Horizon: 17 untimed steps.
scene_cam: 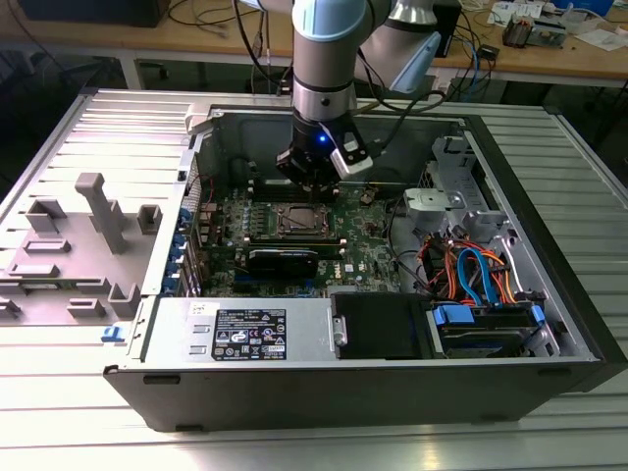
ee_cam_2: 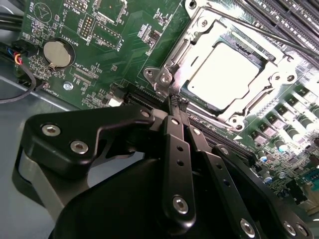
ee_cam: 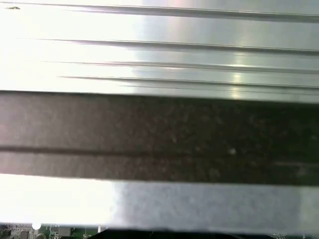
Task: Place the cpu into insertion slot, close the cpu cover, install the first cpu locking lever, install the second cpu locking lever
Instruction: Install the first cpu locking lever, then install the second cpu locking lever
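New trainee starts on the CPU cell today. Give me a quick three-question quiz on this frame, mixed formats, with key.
1. True or false: the cpu already sits in the insertion slot, framed by the cpu cover.
2. In the second wrist view, the gripper fingertips are: A) wide apart, B) pressed together at a corner of the socket, C) over the coin cell.
3. Fill in: in the exterior view, the grey fixture blocks lie on the exterior view's ____ of the computer case.

Key: 1 true; 2 B; 3 left.
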Available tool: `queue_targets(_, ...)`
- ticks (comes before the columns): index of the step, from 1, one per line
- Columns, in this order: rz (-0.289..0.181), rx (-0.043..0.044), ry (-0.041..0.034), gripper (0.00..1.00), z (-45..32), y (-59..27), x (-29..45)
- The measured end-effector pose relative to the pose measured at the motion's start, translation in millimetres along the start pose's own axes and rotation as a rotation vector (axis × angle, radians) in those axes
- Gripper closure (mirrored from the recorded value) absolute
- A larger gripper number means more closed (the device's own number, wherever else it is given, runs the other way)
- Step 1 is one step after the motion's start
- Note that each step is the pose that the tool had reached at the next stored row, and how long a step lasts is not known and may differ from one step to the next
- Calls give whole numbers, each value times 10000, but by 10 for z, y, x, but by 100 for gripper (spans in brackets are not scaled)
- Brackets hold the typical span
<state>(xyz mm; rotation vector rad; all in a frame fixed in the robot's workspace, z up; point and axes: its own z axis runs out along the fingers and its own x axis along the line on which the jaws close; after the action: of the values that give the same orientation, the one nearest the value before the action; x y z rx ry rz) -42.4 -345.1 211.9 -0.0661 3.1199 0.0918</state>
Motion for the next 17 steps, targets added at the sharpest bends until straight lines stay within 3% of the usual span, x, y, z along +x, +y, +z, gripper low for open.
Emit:
queue_targets(10,-1,2,0,89,-1,-11,-2)
queue_targets(17,-1,1,0,89,-4,-68,1)
